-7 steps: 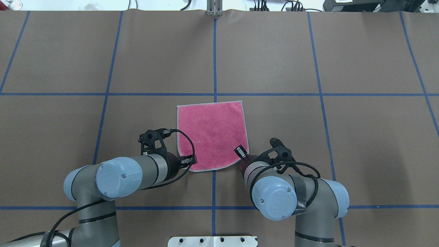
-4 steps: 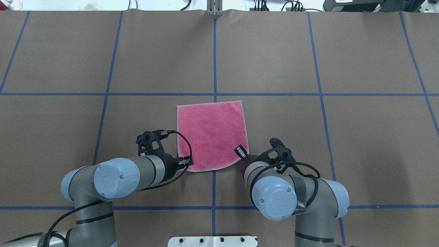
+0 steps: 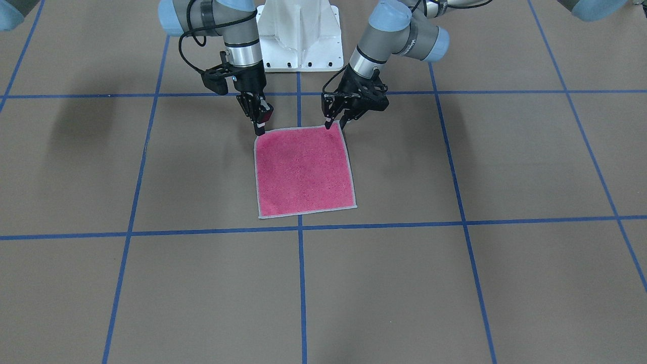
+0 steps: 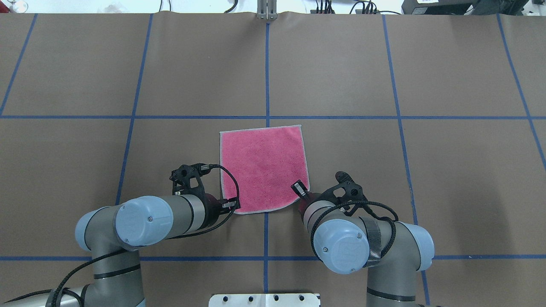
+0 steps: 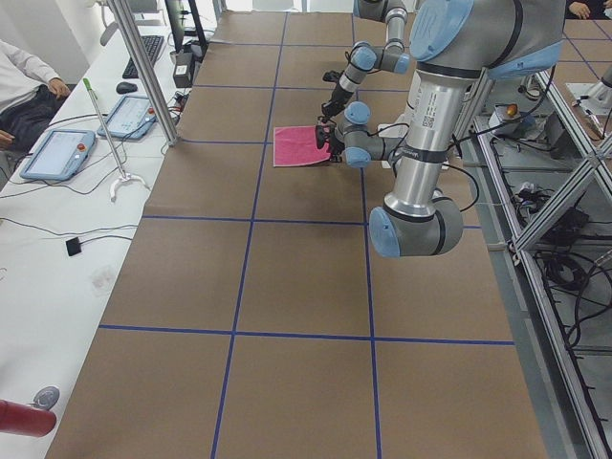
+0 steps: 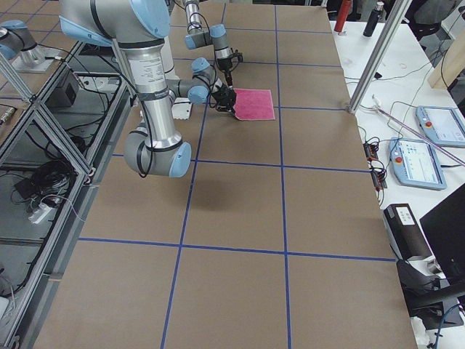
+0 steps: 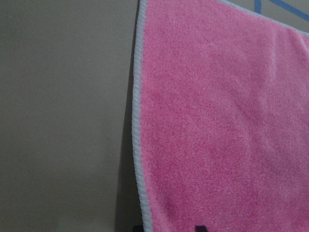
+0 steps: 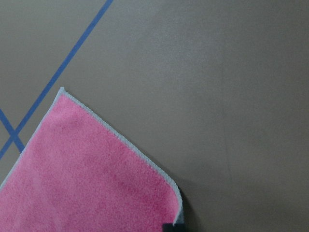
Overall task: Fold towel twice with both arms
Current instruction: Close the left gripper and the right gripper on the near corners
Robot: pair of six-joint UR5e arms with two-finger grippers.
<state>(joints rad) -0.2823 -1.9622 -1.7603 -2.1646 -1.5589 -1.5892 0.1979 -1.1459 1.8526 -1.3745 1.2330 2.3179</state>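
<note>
The towel (image 3: 303,169) lies flat, pink face up, on the brown table, near the middle (image 4: 264,166). My left gripper (image 3: 335,123) is low at its near left corner (image 4: 230,204). In the left wrist view two fingertips stand apart at the bottom, astride the towel's light grey edge (image 7: 137,145), so it is open. My right gripper (image 3: 260,130) is at the near right corner (image 4: 300,187), fingers together on the corner of the towel (image 8: 176,212). Both near corners look rounded in the overhead view.
The white pedestal base (image 3: 298,35) stands just behind the arms. Blue tape lines cross the brown table (image 4: 384,170). A side desk with tablets (image 5: 57,153) and an operator runs along the table's far edge.
My left arm has drawn slightly back and to the left, its gripper sliding along the towel's near left corner. The right arm and the towel have not moved.
</note>
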